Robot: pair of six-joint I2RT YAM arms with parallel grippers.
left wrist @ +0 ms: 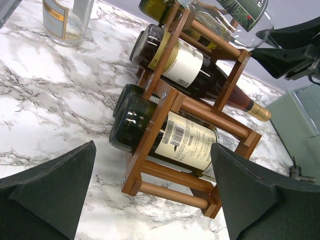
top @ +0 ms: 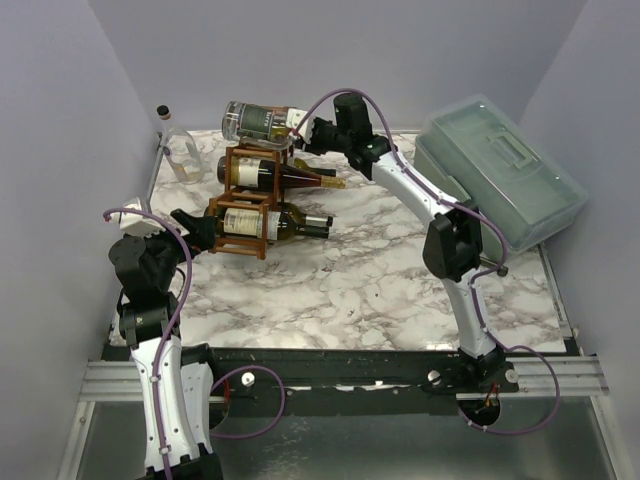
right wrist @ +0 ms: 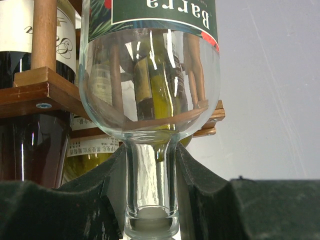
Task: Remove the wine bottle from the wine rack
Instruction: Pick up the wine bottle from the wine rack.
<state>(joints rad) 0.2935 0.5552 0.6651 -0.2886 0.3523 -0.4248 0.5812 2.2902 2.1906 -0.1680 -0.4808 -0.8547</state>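
We see right hand [top: 302, 128] clenched on clear bottle [top: 256, 121] neck at rack [top: 256, 152] top; left hand [top: 188, 222] released. We judge glass light, stiff, slippery, fragile; neck suits grip.

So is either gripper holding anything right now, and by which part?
The right gripper grips the clear wine bottle by its neck; the left gripper is open, holding nothing.

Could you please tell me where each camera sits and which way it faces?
Top external: above, behind the bases, looking down on the marble table; left arm and right arm show.
Left wrist: on the left arm, facing bottle bases in the wine rack; open left gripper frames them.
Right wrist: looks along the clear wine bottle, neck clamped in the right gripper.
Shared: all show rack and clear bottle.
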